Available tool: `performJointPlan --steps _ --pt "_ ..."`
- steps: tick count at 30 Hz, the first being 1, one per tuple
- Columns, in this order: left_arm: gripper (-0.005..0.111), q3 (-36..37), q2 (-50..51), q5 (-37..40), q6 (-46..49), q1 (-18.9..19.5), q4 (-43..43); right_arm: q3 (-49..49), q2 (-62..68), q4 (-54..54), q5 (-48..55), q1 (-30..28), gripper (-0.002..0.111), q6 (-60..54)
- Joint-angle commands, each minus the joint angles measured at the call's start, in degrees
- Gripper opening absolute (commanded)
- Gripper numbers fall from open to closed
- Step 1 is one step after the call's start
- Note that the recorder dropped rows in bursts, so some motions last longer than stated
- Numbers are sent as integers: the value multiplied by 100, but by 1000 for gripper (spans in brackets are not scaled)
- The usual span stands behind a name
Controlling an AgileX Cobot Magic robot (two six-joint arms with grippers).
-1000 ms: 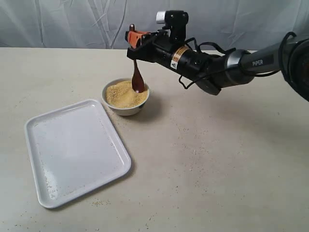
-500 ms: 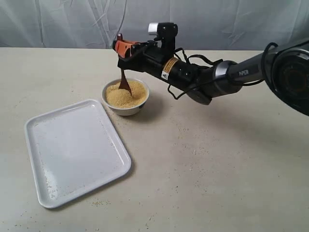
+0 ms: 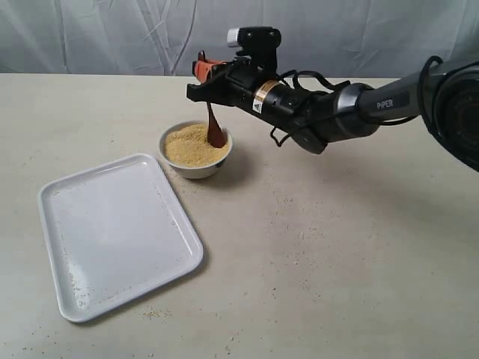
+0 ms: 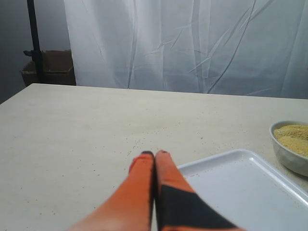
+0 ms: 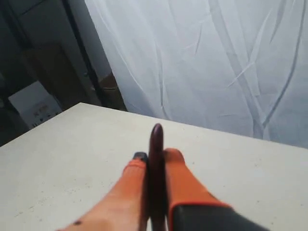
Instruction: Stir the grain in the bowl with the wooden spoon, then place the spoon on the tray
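The right pincer [image 3: 199,81], reaching in over the table [image 3: 337,262] from its right edge, pinches the slim handle of a dark wooden spoon [image 3: 213,129]. The spoon hangs nearly upright with its scoop sunk into the yellow grain [image 3: 188,147], on the right side of the mound. The grain fills a small white bowl [image 3: 196,171], which stands left of the table's middle, nearer the edge along the white curtain [image 3: 112,37]. A large white tray [image 3: 112,232], flat and speckled with stray grains along its rim, lies toward the table's near left corner, just beside the bowl but not touching it. The left pincer [image 4: 154,156] has its orange fingers pressed together on nothing, held well above the table.
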Motion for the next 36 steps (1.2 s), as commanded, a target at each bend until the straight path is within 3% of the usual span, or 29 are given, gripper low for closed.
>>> performJointPlan --steps 1,4,15,19,24,28,36 --pt "0 28 -27 -76 -9 21 3 1 116 -376 -394 99 -1 202" --pt "0 28 -27 -76 -9 21 3 1 67 -350 -869 128 -1 202" --pt "0 28 -27 -99 -9 21 3 1 -311 -605 -830 251 -1 182" --pt "0 28 -27 -99 -9 21 3 1 -206 -606 607 498 -1 139" --pt "0 28 -27 -122 -9 21 3 1 -45 -140 837 417 -1 -330" --pt "0 28 -27 -122 -9 21 3 1 -45 737 727 408 -1 -725" --pt "0 28 -27 -122 -9 21 3 1 -193 758 185 408 -1 -637"
